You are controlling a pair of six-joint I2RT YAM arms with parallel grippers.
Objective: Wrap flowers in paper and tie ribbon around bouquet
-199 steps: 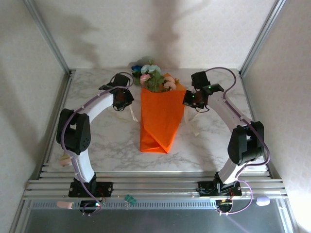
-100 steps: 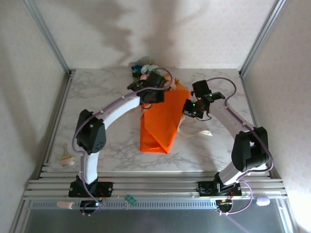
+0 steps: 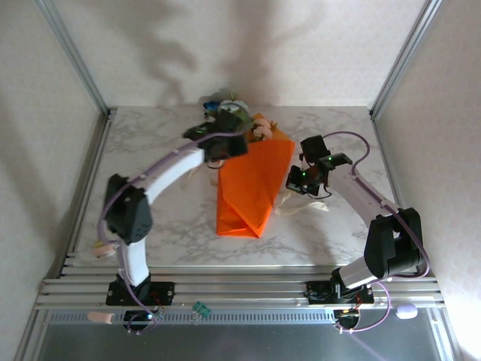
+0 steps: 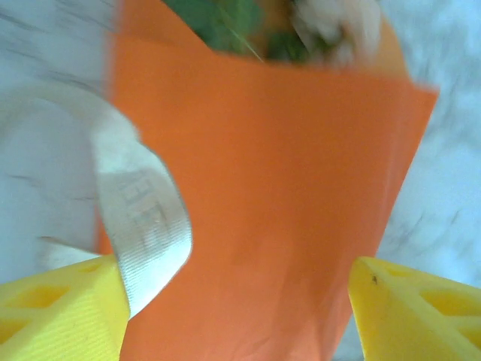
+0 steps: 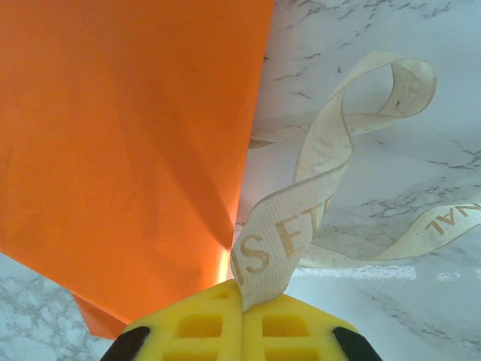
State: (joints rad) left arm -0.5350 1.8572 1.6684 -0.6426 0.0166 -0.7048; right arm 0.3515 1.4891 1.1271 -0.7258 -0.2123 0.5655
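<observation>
Marble tabletop [image 3: 150, 218] — right gripper [image 5: 242, 299] tight on lettered ribbon [image 5: 331, 150], left gripper [image 4: 237, 304] agape over bouquet [image 4: 285, 150].

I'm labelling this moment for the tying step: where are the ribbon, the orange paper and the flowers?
ribbon [image 5: 279, 239]: right wrist view, lettered stretch nearest the camera.
orange paper [image 5: 128, 135]: right wrist view, flat middle of the sheet.
flowers [image 3: 229, 107]: top external view, blooms at the cone's wide end.

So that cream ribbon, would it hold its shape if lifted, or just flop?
Probably floppy: the ribbon curls into a loose loop beyond the right fingers pinching it. Likely very light, being thin and narrow. It could twist when pulled, judging by that curl.
</observation>
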